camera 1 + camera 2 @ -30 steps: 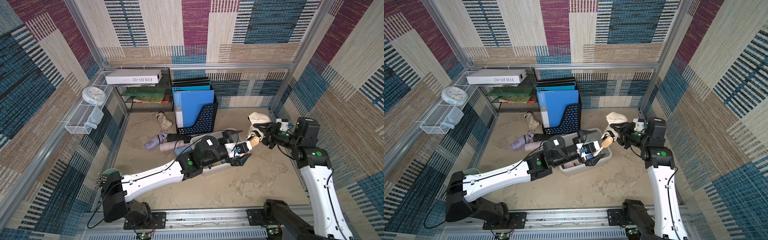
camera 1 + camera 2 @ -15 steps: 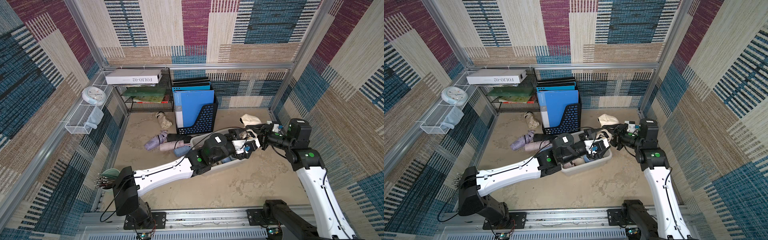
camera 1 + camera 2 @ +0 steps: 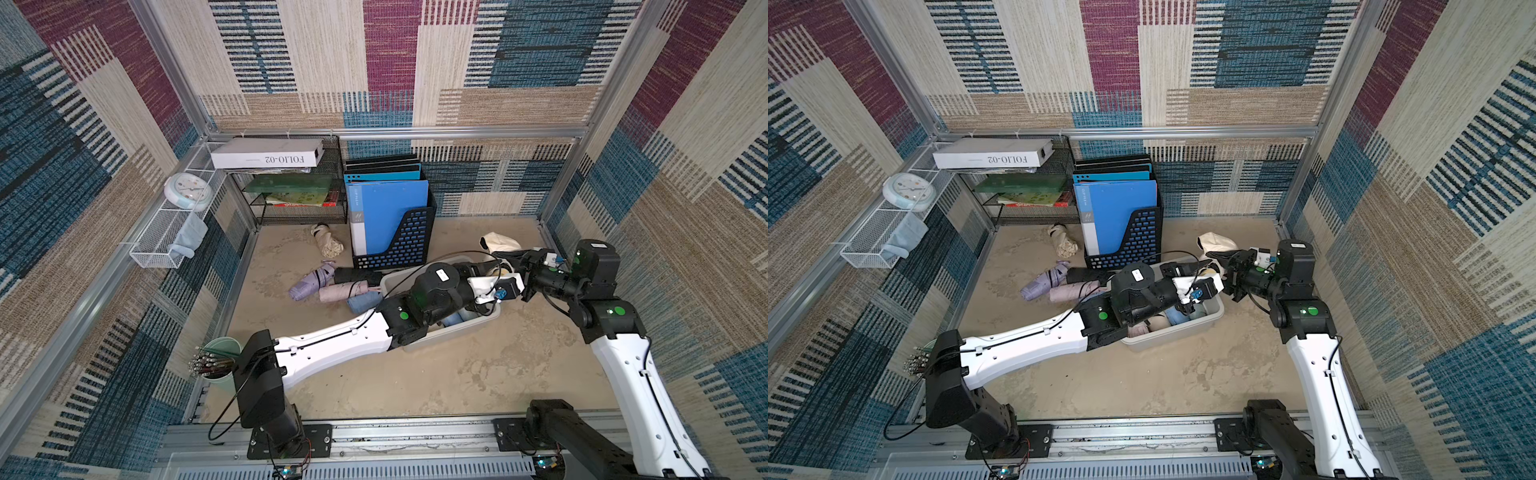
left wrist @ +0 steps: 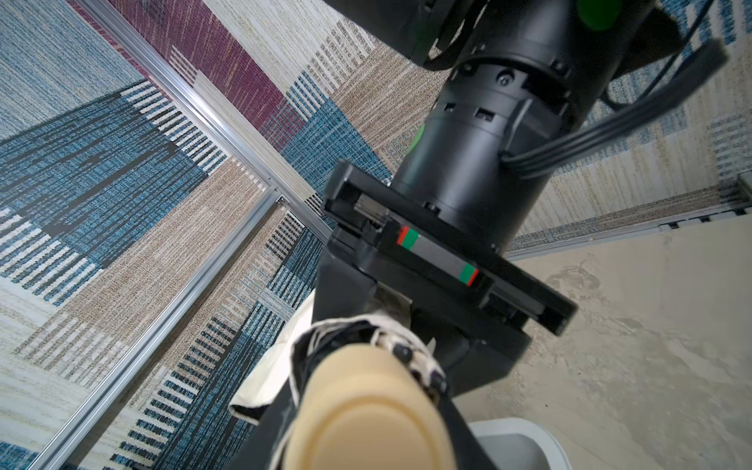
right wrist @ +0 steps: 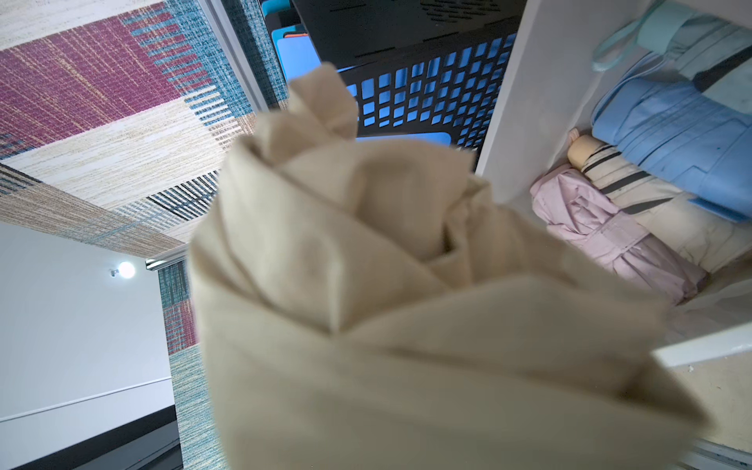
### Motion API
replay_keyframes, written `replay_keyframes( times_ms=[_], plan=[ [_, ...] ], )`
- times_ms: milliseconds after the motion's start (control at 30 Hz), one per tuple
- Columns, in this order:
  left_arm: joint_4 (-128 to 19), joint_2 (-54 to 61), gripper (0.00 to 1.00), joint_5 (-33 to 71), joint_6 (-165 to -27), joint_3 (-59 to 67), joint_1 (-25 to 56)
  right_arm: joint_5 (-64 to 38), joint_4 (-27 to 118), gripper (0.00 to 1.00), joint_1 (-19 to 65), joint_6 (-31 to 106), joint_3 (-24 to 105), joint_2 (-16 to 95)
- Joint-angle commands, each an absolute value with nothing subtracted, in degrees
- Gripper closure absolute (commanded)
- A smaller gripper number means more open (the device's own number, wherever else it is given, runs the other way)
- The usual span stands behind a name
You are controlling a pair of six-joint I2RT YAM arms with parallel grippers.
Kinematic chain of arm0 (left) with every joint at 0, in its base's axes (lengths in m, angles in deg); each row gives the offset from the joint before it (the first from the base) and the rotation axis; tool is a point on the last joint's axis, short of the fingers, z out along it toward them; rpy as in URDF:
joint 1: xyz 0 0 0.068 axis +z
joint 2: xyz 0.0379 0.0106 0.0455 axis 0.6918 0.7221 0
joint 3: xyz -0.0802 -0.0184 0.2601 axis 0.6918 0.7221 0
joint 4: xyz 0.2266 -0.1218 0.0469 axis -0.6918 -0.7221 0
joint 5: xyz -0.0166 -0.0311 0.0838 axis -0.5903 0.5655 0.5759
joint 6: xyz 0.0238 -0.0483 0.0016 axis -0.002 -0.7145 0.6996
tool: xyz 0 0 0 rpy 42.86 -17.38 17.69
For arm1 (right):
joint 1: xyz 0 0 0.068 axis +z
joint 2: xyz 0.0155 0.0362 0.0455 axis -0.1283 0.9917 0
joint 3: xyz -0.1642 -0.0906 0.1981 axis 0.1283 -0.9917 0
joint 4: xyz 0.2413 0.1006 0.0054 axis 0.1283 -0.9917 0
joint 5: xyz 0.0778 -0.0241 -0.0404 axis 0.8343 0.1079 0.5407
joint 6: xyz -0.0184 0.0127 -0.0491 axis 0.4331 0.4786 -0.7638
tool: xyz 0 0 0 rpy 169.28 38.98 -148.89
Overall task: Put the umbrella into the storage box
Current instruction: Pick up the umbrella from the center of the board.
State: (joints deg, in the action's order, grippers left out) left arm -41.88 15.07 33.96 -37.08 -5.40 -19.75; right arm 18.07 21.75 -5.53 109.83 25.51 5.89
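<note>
Booth walled in patchwork carpet tiles, blue, maroon and tan; mottled beige floor.

Storage box sits mid-floor, a pale grey tub. Inside it, lying side by side: blue umbrella, cream umbrella with black strap, pink umbrella.

The cream umbrella is in the air, above the box's end nearest the right arm and not yet inside. A corner of the box rim shows beneath it in the left wrist view.

Right gripper: jaws clamped across the umbrella's folded canopy, loose cream cloth bunching past them.

Left arm reaches the length of the box. Left gripper is at the umbrella's tan handle, with its fingers drawn in against both sides of the handle.

Just behind the box: black perforated file holder with blue folders.

On the floor at the box's other end, a cluster close together: lilac umbrella, pale pink umbrella, black umbrella and a blue one touching the box wall. Further back from the box, a cream patterned umbrella.

Well clear of the box, by the left arm's base: green cup of pencils.
</note>
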Motion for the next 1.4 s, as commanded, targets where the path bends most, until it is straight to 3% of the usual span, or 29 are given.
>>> replay_keyframes(
  times_ms=[0,133,367,633,833,1033,1133,1200,1367],
  plan=[
    [-42.63,15.75,0.63,31.48,-38.25,-6.29,-19.86,22.04,26.53,0.78,-5.09,107.79,25.53,5.52],
    [-43.67,16.23,0.73,32.02,-38.51,-7.26,-19.9,21.98,27.34,0.7,-5.09,108.45,25.43,5.6],
    [-45.53,16.27,0.98,32.99,-39.29,-8.14,-19.9,21.4,27.77,0.36,-5.09,106.29,26.57,6.83],
    [-50.84,13.37,1.0,32.67,-44.12,-7.84,-18.71,14.83,23.08,0.19,-7.25,98.3,27.57,5.94],
    [-60.25,8.51,1.0,26.51,-55.02,-5.5,-13.96,10.66,15.98,0.16,-11.72,85.24,31.85,6.79],
    [-67.48,4.95,1.0,13.69,-67.72,-4.4,-5.37,4.28,10.07,0.24,-11.64,51.37,40.01,8.41],
    [-69.23,4.01,1.0,5.83,-71.68,-4.42,-1.25,8.58,11.56,0.28,-10.93,31.16,37.03,5.11],
    [-70.62,3.71,1.0,1.96,-72.88,-4.79,0.61,7.85,8.92,0.29,-5.88,19.87,35.82,4.3],
    [-73.53,3.22,1.0,-6.85,-73.94,-5.73,3.8,17.15,7.58,0.3,0.03,4.42,29.44,1.35]
  ],
)
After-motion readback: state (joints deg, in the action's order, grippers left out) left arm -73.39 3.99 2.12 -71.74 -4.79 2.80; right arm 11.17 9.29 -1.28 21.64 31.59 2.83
